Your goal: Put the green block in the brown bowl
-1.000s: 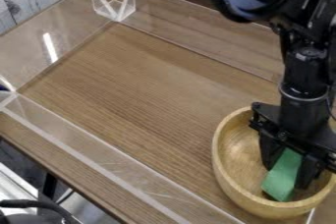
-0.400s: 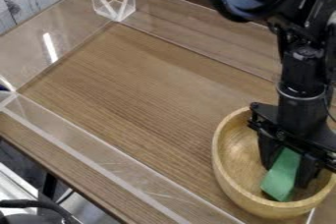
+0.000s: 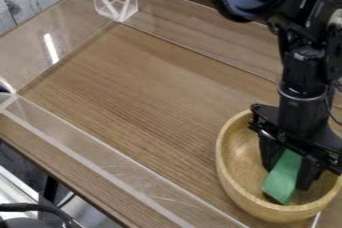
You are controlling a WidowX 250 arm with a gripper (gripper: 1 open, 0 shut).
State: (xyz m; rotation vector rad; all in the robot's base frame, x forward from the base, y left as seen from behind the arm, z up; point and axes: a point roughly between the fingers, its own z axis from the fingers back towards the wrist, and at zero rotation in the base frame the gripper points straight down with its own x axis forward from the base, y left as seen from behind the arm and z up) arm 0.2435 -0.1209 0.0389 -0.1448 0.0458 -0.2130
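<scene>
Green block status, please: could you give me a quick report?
Gripper down inside brown bowl, fingers either side of green block. Grip or release: cannot tell. Nothing in the way.

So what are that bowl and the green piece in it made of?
The brown bowl looks like light wood, matte, with visible grain and a thick rim. The green block is plain, smooth and evenly coloured; painted wood, plastic or foam, I can't tell which.

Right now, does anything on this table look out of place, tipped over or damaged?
Nothing looks damaged or spilled. The one oddity: the green block stands tilted on end inside the brown bowl rather than lying flat, between the gripper fingers. Whether they still clamp it, I cannot tell.
</scene>
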